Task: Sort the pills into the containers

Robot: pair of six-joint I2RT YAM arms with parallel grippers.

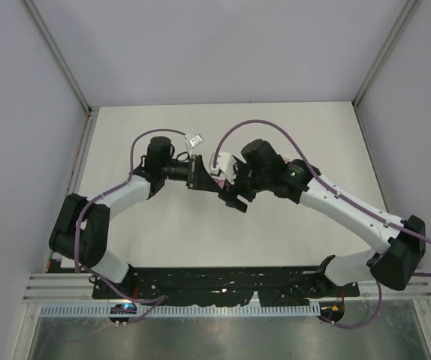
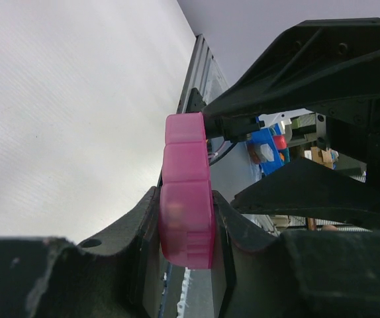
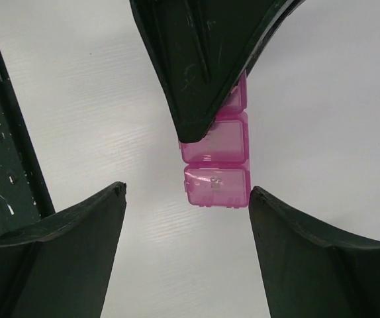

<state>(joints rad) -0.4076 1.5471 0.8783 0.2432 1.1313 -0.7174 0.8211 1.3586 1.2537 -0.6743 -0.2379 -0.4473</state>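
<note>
The bright-pink pill box (image 2: 187,199), a strip of joined square compartments with shut lids, is held in the air above the white table. My left gripper (image 2: 187,228) is shut on one end of it, a finger on each flat side. In the right wrist view the box (image 3: 218,169) hangs from the left gripper's dark finger (image 3: 196,59). My right gripper (image 3: 187,192) is open and empty, its fingertips level with the box's free end. A small pale speck shows through that end compartment; I cannot tell whether it is a pill. In the top view both grippers, left (image 1: 198,174) and right (image 1: 234,196), meet mid-table, hiding the box.
A small white camera mount sits on the right gripper. A white tag (image 1: 194,139) hangs on the left arm's cable. Grey enclosure walls stand left, right and behind the table (image 1: 298,135). The black base rail (image 1: 223,281) runs along the near edge.
</note>
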